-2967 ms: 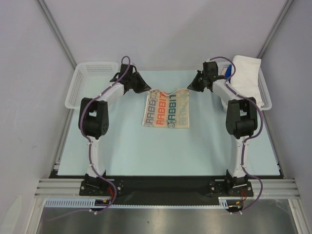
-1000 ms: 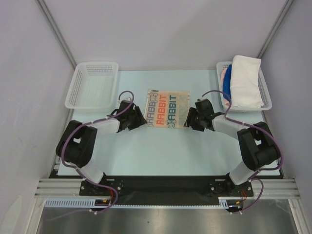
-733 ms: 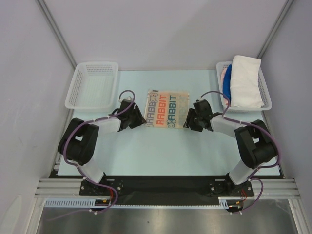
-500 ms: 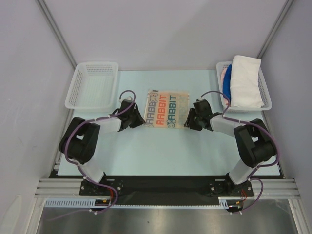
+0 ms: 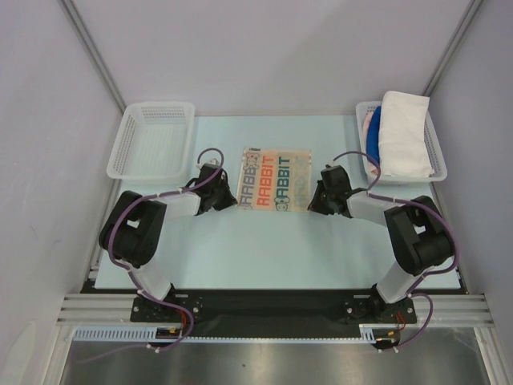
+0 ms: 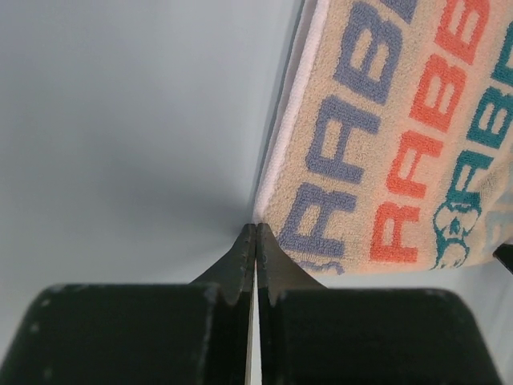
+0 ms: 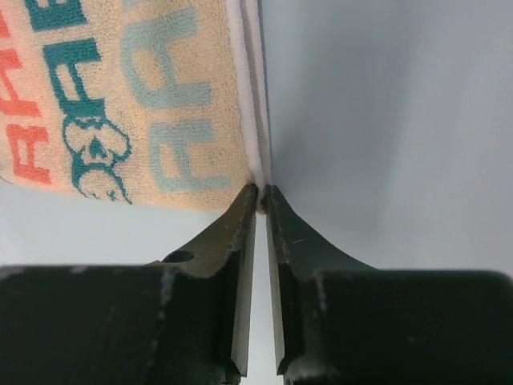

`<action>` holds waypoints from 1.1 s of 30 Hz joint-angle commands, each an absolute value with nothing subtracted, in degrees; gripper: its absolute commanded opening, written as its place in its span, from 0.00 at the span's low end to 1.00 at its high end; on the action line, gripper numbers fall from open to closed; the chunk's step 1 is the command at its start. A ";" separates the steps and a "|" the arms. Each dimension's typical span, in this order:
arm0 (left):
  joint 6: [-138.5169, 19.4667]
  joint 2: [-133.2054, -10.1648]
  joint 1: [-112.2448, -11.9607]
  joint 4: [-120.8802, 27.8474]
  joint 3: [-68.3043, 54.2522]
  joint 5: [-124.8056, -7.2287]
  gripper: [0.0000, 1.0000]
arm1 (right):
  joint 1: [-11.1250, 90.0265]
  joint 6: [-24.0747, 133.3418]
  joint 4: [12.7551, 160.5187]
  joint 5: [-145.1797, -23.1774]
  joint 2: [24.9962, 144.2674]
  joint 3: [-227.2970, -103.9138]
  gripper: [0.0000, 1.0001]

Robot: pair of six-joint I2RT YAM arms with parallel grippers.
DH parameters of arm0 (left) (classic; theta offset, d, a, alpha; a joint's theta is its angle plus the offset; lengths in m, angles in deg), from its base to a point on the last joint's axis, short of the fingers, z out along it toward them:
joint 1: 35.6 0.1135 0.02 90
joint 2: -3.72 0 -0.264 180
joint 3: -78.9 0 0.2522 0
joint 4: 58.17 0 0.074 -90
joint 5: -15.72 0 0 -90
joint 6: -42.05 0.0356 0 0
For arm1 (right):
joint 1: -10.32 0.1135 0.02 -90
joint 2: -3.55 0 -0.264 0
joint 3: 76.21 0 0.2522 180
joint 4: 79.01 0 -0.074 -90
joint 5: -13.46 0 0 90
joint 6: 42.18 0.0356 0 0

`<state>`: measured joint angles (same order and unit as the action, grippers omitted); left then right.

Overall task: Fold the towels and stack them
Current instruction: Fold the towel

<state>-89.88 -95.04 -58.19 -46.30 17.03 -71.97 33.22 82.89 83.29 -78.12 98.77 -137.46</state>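
The left gripper [image 6: 255,233] is sitting fully shut against the cream towel [image 6: 385,144] corner just ahead, grip unclear, while the right gripper [image 7: 260,194] is pinching the other corner's hem between narrow jaws, likely for folding.

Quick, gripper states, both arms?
Left gripper: shut at the RABBIT towel corner; grip unclear.
Right gripper: shut on the RABBIT towel's other near corner.
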 commanded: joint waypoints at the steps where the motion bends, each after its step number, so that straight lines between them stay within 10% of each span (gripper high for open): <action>1: -88.11 -95.95 -58.54 -44.24 17.42 -71.47 0.00 | 32.30 81.48 81.78 -76.80 98.13 -135.15 0.15; 13: -87.41 -91.20 -58.63 -41.95 17.15 -69.80 0.01 | 31.51 79.11 78.89 -77.94 91.27 -136.46 0.07; 24: -88.55 -87.95 -59.77 -43.35 21.98 -65.50 0.46 | 31.59 79.19 79.41 -78.82 91.26 -133.83 0.06; 33: -90.66 -91.64 -60.65 -45.63 21.20 -62.59 0.34 | 31.59 79.20 79.67 -79.09 91.79 -133.74 0.06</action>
